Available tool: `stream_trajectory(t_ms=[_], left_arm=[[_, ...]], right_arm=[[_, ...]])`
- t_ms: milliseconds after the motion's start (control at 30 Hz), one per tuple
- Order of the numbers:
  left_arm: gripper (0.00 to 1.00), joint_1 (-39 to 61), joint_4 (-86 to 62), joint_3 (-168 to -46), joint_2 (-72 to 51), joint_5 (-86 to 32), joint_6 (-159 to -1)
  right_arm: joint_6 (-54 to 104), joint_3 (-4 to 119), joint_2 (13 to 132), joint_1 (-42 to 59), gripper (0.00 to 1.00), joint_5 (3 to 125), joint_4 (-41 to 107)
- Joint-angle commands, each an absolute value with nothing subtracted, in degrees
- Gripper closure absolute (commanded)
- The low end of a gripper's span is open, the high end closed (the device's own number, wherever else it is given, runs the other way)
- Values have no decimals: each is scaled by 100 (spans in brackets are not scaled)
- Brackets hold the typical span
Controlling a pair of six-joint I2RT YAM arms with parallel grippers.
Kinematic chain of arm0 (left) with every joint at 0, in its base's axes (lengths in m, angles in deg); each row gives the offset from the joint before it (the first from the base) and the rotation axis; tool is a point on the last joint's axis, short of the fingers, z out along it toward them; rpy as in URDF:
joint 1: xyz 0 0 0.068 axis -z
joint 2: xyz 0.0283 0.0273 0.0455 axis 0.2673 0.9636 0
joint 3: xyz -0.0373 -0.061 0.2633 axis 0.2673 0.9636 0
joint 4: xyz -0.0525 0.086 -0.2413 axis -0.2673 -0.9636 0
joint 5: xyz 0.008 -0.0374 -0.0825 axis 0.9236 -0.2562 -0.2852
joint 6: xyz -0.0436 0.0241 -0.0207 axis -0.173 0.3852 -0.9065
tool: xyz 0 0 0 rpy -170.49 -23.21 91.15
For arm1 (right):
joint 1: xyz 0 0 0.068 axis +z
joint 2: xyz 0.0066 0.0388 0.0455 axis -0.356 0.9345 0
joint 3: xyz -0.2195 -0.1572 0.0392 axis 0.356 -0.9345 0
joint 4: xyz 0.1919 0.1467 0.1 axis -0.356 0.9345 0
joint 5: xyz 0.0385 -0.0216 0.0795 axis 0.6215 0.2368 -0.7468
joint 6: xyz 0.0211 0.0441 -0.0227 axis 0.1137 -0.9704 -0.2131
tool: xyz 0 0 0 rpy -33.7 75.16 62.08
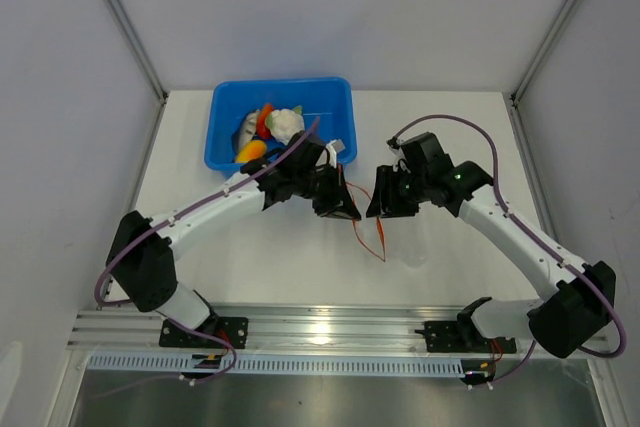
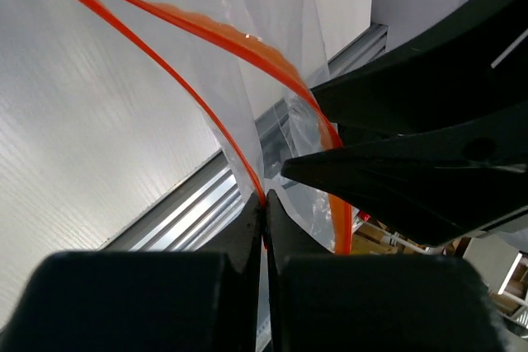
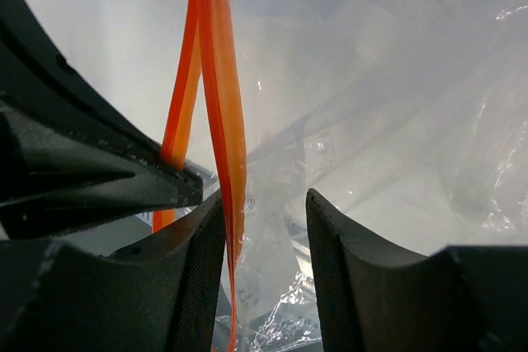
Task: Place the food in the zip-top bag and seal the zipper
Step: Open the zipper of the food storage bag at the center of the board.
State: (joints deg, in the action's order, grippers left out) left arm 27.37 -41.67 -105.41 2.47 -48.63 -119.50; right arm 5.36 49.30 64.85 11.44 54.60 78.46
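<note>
The clear zip-top bag [image 3: 371, 121] hangs above the table between my two grippers. Its red-orange zipper [image 1: 378, 239] droops below them. My left gripper [image 2: 266, 200] is shut on the bag's mouth edge at the zipper [image 2: 198, 30]. My right gripper [image 3: 264, 199] is open, and the zipper strip [image 3: 216, 80] and bag film run between its fingers, close to the left finger. In the top view the left gripper [image 1: 337, 199] and right gripper [image 1: 380, 197] nearly meet. The food lies in the blue tub: cauliflower [image 1: 286, 123], red pepper [image 1: 265, 119], orange piece [image 1: 251, 149], grey fish [image 1: 246, 130].
The blue tub [image 1: 330, 87] stands at the back left of the white table, just behind the left arm. Grey walls and metal posts close in the sides. An aluminium rail [image 1: 330, 327] runs along the near edge.
</note>
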Motion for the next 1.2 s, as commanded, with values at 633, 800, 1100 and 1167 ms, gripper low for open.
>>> stream_trajectory(t_ms=[633, 800, 1100, 1167], left_arm=[[99, 3090, -4710, -10556, -513, -4288, -10904], [99, 3099, -4762, -10371, -742, -4120, -10702], [99, 3266, -4798, -10169, -883, -4093, -10429], [100, 3266, -4815, -10186, -857, -4093, -10403]], right_arm=[[1017, 5121, 5923, 1219, 100, 6806, 7911], [1219, 5024, 5641, 1210, 100, 6851, 7858], [1009, 4751, 5368, 1210, 100, 6894, 7603], [930, 4751, 5360, 1211, 100, 6920, 7612]])
